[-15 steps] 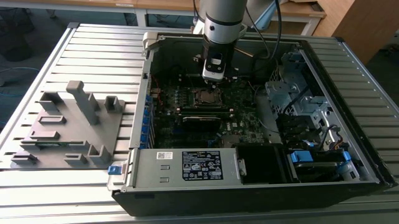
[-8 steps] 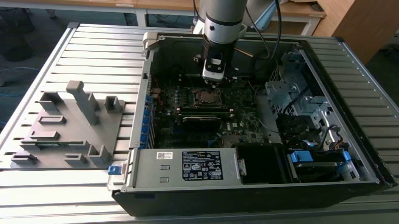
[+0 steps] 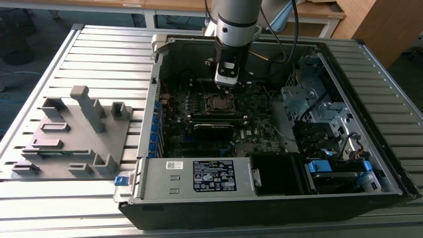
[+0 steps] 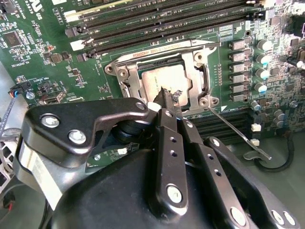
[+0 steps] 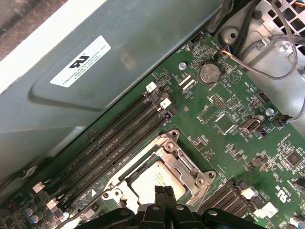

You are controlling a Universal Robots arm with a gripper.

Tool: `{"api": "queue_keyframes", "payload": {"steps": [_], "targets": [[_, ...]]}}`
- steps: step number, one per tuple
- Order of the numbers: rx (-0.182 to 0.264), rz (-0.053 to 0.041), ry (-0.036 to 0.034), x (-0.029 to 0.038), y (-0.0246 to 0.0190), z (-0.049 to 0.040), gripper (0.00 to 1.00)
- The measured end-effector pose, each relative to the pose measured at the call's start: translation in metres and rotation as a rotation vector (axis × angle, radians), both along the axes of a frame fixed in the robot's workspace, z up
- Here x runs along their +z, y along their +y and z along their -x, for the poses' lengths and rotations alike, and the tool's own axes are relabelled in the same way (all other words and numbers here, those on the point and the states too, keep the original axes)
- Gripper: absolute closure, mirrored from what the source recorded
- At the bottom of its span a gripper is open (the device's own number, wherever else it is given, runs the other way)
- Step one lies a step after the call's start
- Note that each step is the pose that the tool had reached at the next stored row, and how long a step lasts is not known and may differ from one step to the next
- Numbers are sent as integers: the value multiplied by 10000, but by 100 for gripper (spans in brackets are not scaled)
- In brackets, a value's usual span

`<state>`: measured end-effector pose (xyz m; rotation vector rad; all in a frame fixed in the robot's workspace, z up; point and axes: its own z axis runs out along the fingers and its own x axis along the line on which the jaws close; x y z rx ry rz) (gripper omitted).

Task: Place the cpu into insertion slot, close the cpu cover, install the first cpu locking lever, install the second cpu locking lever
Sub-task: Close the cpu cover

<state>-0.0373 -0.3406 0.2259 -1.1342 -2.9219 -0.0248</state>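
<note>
The cpu (image 4: 159, 78) lies flat in the insertion slot (image 3: 220, 102), its dull silver top showing through the window of the cpu cover (image 4: 196, 71), which is folded down over it. In both wrist views my gripper (image 4: 170, 99) is shut, with nothing visible between the fingers, and its tips hover over one edge of the cpu (image 5: 150, 180). One thin locking lever (image 4: 238, 134) sticks out at an angle from a corner of the socket. A second lever (image 4: 190, 46) runs along the cover's edge by the memory strips.
Long black memory strips (image 4: 157, 24) run beside the socket. The open computer case (image 3: 360, 64) walls the board in, with a power supply (image 3: 198, 176) at the near side and a drive cage (image 3: 310, 99) with cables at the exterior view's right. A grey fixture (image 3: 73, 129) stands on the slatted table.
</note>
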Motion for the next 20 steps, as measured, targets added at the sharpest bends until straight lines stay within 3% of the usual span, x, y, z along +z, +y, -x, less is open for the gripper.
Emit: {"api": "queue_keyframes", "payload": {"steps": [5,15,20], "targets": [[298,-1,0,0,0,0,90],[328,-1,0,0,0,0,90],[568,-1,0,0,0,0,90]]}}
